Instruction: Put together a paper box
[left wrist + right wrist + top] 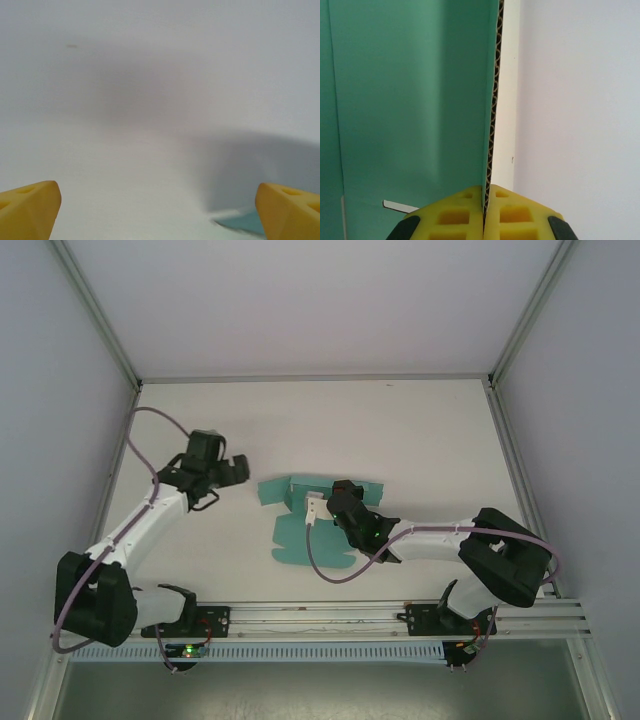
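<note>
- The right pincer (485,210) is clamped on an edge of the paper box (410,100). Its yellow pads (512,212) meet on either side of the card, whose fluted core shows edge-on between them.
- The left pincer (159,212) is spread wide and holds nothing. It hovers over the bare desk (150,75), with a teal corner of the sheet just beside its right finger.
- From above, the paper box (300,540) is a die-cut teal sheet, mostly flat near the middle of the desk (420,440). The right pincer (342,483) sits over its middle and the left pincer (232,468) stands apart to the left.
- Handling, as I judge it: the card is light and thin, so it will slide on the smooth desk unless pinned.
- It looks stiff across a panel but will bend readily at the scored lines. A hard pinch could crush the fluting or leave a dent.
- The best hold is probably a flap's free edge, near its middle and away from the small tabs. The other pincer should press on the neighbouring panel beside the crease.
</note>
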You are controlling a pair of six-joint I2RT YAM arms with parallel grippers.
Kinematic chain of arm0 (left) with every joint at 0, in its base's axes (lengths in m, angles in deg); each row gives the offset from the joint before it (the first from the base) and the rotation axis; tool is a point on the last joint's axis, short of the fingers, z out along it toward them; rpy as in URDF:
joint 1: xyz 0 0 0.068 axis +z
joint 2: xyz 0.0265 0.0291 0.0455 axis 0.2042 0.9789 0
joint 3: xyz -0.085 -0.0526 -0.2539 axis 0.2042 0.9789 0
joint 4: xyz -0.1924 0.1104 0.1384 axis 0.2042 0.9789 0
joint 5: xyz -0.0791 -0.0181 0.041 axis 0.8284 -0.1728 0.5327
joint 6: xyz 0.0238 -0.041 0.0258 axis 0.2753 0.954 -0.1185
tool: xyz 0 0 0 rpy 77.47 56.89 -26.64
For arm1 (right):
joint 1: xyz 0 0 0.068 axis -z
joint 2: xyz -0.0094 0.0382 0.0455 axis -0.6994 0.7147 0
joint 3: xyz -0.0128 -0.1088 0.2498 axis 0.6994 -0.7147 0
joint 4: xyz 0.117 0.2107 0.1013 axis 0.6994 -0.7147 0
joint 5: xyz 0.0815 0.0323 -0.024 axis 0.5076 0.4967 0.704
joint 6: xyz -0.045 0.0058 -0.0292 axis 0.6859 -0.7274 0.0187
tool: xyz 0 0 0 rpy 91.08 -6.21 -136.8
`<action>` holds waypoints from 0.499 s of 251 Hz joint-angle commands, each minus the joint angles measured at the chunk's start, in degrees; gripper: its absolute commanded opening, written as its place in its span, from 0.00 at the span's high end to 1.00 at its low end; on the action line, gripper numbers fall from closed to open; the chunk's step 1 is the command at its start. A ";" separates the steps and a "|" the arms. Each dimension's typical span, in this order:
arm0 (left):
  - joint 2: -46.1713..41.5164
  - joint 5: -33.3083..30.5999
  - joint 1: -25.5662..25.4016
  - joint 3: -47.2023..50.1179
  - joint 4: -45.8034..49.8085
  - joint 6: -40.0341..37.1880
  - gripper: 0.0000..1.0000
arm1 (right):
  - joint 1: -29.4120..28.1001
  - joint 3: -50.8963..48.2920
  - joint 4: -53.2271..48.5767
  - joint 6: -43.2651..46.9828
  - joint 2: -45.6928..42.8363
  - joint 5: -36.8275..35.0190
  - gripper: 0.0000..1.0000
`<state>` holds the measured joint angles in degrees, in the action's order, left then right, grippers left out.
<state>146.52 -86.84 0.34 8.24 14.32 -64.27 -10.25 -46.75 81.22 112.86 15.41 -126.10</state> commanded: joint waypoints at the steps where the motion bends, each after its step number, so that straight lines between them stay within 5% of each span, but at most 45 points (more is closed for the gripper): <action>1: 4.40 0.70 3.49 -2.35 0.17 1.68 0.00 | -0.50 -1.07 -0.82 0.13 0.48 1.44 1.00; 33: 10.34 13.96 1.90 -3.43 -1.87 -5.52 0.09 | -0.50 -0.90 -1.26 -0.31 0.85 1.22 1.00; 125: 5.62 28.13 -7.81 9.50 -13.59 -8.00 0.22 | -0.32 -0.41 -1.69 -0.32 0.60 0.71 1.00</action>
<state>155.89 -65.57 -5.25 14.34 6.21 -70.31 -10.25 -46.75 81.20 112.84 15.41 -125.94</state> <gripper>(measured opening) 0.790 0.047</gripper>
